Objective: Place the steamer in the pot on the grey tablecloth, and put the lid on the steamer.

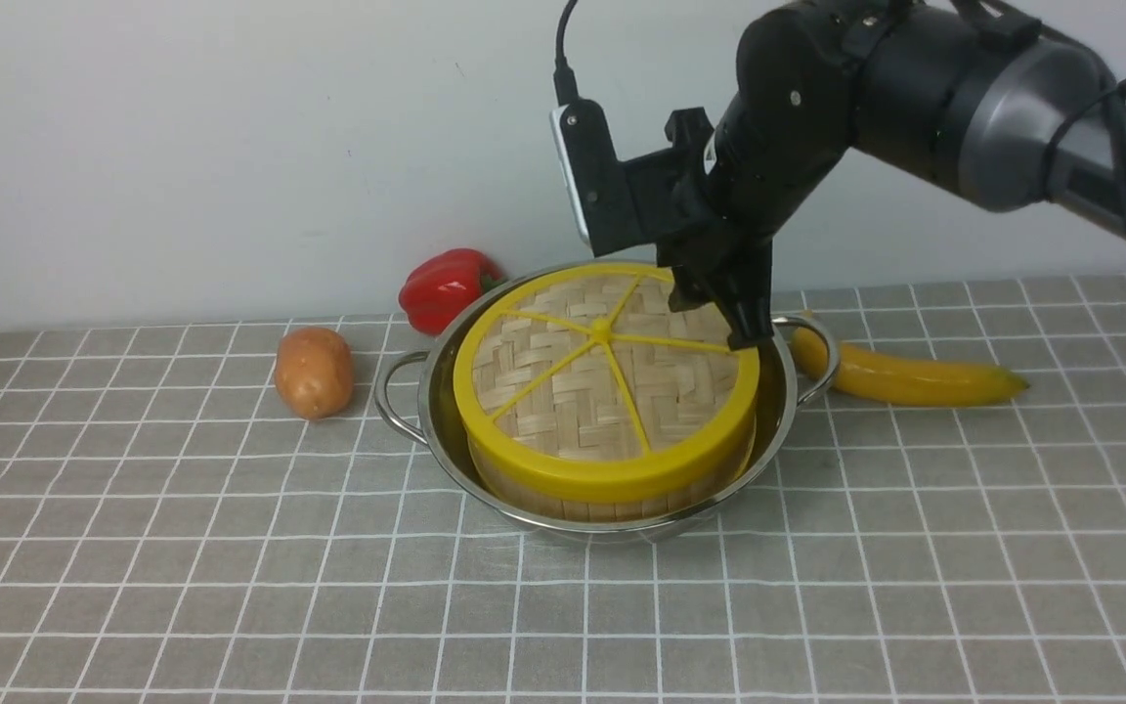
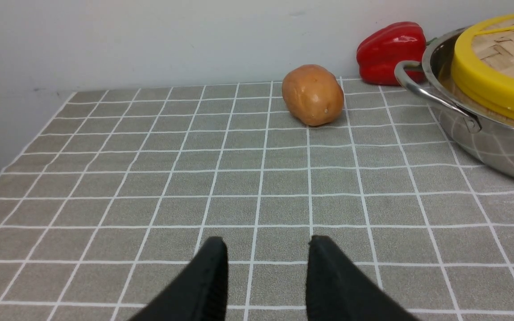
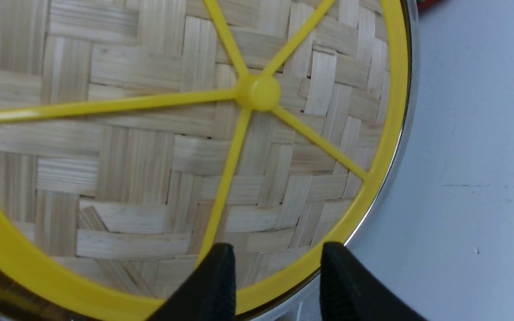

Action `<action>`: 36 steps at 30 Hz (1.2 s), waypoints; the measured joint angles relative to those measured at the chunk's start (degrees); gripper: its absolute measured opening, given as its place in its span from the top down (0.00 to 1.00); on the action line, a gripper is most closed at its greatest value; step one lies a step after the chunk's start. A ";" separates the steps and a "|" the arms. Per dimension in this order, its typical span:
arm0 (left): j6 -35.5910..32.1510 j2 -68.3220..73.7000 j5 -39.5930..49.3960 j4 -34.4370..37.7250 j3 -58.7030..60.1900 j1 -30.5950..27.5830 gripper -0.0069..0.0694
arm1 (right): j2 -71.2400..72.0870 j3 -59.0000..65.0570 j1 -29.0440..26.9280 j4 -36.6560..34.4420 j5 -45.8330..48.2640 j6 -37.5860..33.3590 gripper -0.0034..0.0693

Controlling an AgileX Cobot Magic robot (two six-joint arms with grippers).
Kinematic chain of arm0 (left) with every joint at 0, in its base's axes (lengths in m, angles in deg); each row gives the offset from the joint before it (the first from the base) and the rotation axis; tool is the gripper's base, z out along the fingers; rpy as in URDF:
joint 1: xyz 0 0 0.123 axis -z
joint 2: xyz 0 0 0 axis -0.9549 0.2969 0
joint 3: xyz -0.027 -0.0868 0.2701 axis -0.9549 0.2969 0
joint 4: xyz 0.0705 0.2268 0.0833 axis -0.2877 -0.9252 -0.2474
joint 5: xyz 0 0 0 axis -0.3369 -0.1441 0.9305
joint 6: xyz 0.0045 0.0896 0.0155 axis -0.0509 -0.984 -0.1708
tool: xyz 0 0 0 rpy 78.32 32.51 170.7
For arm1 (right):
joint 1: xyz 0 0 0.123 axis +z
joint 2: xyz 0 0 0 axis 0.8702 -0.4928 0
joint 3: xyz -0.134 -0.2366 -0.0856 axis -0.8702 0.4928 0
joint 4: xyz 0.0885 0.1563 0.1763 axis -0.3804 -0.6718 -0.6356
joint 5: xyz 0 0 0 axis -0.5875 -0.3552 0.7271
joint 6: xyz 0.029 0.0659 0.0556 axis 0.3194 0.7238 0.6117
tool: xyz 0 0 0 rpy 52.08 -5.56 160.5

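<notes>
The steel pot stands on the grey tablecloth. The steamer sits inside it; only its bamboo wall shows and its contents are hidden. The lid with yellow spokes lies on top of the steamer. My right gripper is open just above the lid's far right rim. In the right wrist view the lid fills the left and middle of the frame and its rim passes between the right gripper's fingers. My left gripper is open and empty over bare cloth, left of the pot and the lid.
A potato lies left of the pot and a red pepper behind it by the wall. A banana lies right of the pot's right handle. The potato and pepper also show ahead of the left gripper.
</notes>
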 joint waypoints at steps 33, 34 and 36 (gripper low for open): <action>0.00 0.00 0.00 0.00 0.00 0.00 0.59 | 2.80 0.05 3.13 2.73 3.08 4.48 0.28; 0.00 0.00 0.00 0.00 0.00 0.00 0.59 | 3.11 0.05 3.13 2.73 3.34 5.16 0.28; 0.00 0.00 0.00 0.00 0.00 0.00 0.59 | 3.94 0.05 3.13 2.71 3.44 5.64 0.28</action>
